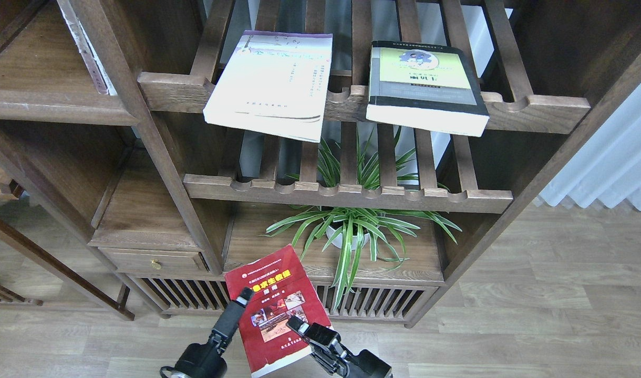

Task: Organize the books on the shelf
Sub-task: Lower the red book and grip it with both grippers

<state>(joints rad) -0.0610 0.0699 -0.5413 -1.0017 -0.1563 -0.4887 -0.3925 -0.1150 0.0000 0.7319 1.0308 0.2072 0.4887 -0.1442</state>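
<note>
The red paperback with small photos (272,310) hangs tilted in the air low in the view, its top corner in front of the plant's board. My right gripper (299,326) has a finger on the cover's lower right and seems shut on it. My left gripper (243,298) lies over the book's left edge; its fingers cannot be told apart. The cream-white book (273,84) and the thick black-grey book with a yellow-green panel (425,86) lie flat on the upper slatted rack, overhanging its front rail. The solid dark-brown shelf (52,107) is at the upper left.
A second slatted rack (347,197) sits below the first. A spider plant in a white pot (352,231) stands on a solid lower board (404,268). A small drawer (152,260) is at the lower left. A thin whitish item (92,58) leans in the upper-left compartment.
</note>
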